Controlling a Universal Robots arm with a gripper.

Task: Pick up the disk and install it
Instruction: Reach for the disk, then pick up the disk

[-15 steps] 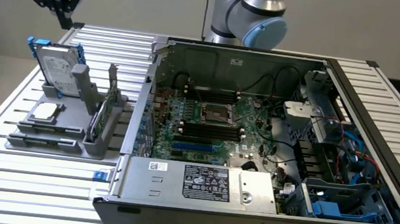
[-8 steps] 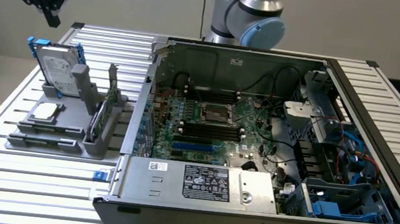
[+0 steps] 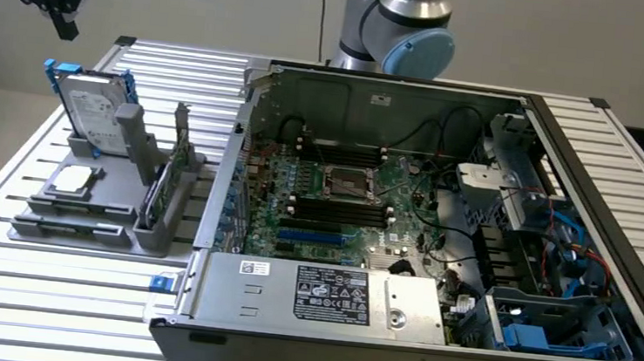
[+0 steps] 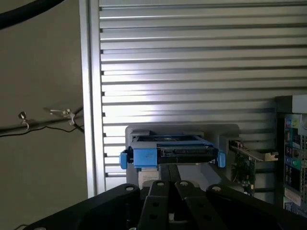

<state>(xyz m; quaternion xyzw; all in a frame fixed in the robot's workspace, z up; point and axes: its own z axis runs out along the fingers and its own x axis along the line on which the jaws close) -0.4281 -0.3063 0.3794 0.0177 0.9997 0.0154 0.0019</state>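
Here we are with the gripper (image 3: 65, 28) up high at the exterior view's left, hanging in the air well above the desk (image 3: 32, 295), and its two black fingers are pressed together with nothing between them: closed and empty. Directly under it, clearly apart from it, stands the disk (image 3: 94, 112), upright on its edge in a grey holder (image 3: 61, 232), white label facing out, blue carrier framing the silver body. Look through the wrist view and you see the gripper (image 4: 169, 172) with its fingers meeting over the top edge of the disk (image 4: 172, 151), blue tabs at both ends, the holder (image 4: 144, 130) behind it and the ribbed metal desk (image 4: 192, 57) stretching beyond. Back in the exterior view, a small square silver chip (image 3: 74, 178) lies flat on the holder just in front of the disk, and a thin green circuit card (image 3: 178, 159) stands on edge in a slot beside it, toward the exterior view's right; the same circuit card (image 4: 244, 167) peeks in next to the disk in the wrist view. Further to the exterior view's right sits the open computer case (image 3: 363, 105), lying on its side with the motherboard (image 3: 298, 187) exposed, a silver power supply (image 3: 324, 294) along its near edge and blue plastic parts (image 3: 542, 335) in its near corner. The robot arm (image 3: 401, 21) rises behind the case.
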